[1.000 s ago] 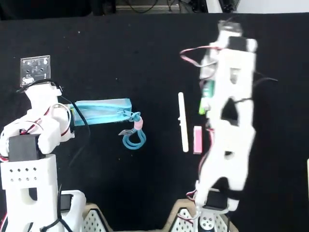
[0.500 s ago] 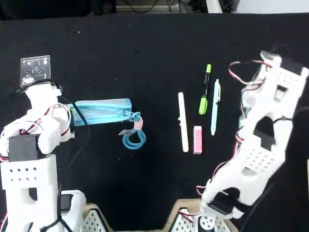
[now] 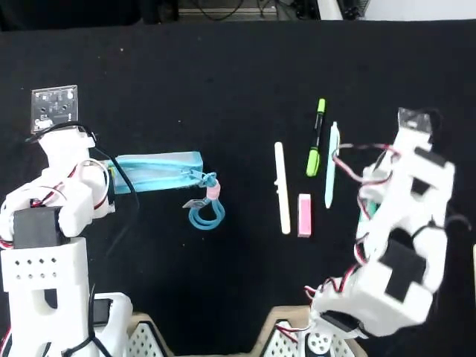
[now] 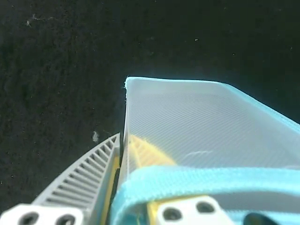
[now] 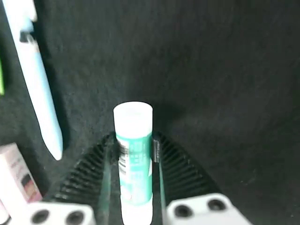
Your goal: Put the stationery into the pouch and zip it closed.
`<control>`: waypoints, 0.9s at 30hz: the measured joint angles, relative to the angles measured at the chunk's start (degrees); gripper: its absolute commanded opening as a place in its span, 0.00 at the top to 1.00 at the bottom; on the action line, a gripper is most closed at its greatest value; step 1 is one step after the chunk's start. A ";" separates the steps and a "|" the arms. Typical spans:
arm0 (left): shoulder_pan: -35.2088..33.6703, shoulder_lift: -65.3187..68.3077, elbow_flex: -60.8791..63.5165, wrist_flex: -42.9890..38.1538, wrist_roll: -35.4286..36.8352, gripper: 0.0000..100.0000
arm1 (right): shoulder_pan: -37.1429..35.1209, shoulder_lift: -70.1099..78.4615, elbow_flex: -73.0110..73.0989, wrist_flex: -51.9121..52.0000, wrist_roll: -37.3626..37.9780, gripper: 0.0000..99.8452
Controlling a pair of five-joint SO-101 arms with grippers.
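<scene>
A light blue pouch (image 3: 160, 172) lies at the left with its zipper pull and blue loop (image 3: 207, 211) at its right end. My left gripper (image 3: 111, 178) is shut on the pouch's left end, and the left wrist view has the pouch (image 4: 197, 122) running out from the gripper (image 4: 123, 154). My right gripper (image 5: 134, 140) is shut on a white glue stick with a teal label (image 5: 134, 123); it hangs at the right (image 3: 366, 212). A white pen (image 3: 282, 187), pink eraser (image 3: 304, 215), green highlighter (image 3: 315, 147) and light blue pen (image 3: 331, 165) lie left of it.
A small grey marker plate (image 3: 54, 105) sits at the back left. The black cloth runs bare between the pouch's loop and the white pen. Both arm bases stand at the front edge.
My right arm swung from over the pens out to the right, then pulled back toward its base with the glue stick. The left arm and the pouch kept still.
</scene>
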 measured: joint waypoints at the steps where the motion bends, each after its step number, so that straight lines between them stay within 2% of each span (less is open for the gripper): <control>1: 0.00 0.00 0.00 0.00 0.00 0.97 | 0.09 -0.97 1.49 -0.44 0.35 0.99; 13: 0.00 0.00 0.09 0.00 0.00 0.97 | 1.14 1.41 2.20 1.32 3.43 0.99; 16: 0.00 0.00 0.09 0.00 0.00 0.97 | 1.85 4.57 -1.49 6.15 7.30 0.98; 22: 0.00 0.00 0.09 0.00 0.00 0.97 | 2.20 12.04 -13.19 18.81 11.08 0.86; 27: 0.00 0.00 0.09 0.00 0.00 0.97 | 2.20 16.70 -22.33 26.81 12.66 0.85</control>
